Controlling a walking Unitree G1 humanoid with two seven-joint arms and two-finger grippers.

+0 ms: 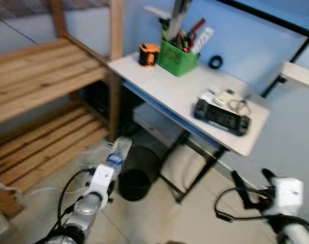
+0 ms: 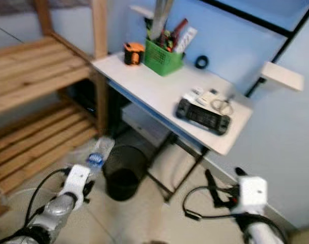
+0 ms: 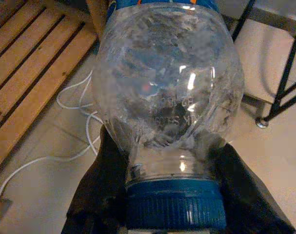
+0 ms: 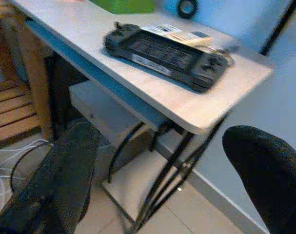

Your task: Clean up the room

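Two silver robot arms reach forward over a pale tiled floor [image 1: 159, 213]. On the left, the left tool [image 1: 111, 165] grips a clear plastic bottle [image 1: 117, 151] with a blue label, its two black fingers [image 3: 106, 180] clamped on either side of the neck just above the blue cap [image 3: 174, 204], so the bottle's base points away from the arm. On the right, the right tool [image 2: 223, 184] hangs empty with its two black fingers [image 4: 72, 161] spread wide apart, facing the desk. Just past the bottle, a black mesh wastebasket [image 2: 123, 170] stands on the floor beneath the desk's near edge. White cables [image 3: 84, 122] trail across the tiles beside a slatted wooden shelf unit [image 1: 37, 91] on the left. Farther back, the white desk [image 1: 169, 91] on black metal legs carries a black handheld game console [image 1: 221, 117] with small white items just behind it, a green basket [image 1: 177, 57] full of tools, an orange and black tape measure [image 1: 149, 54] and a black roll of tape [image 1: 216, 62], against a light blue wall [image 1: 246, 40].
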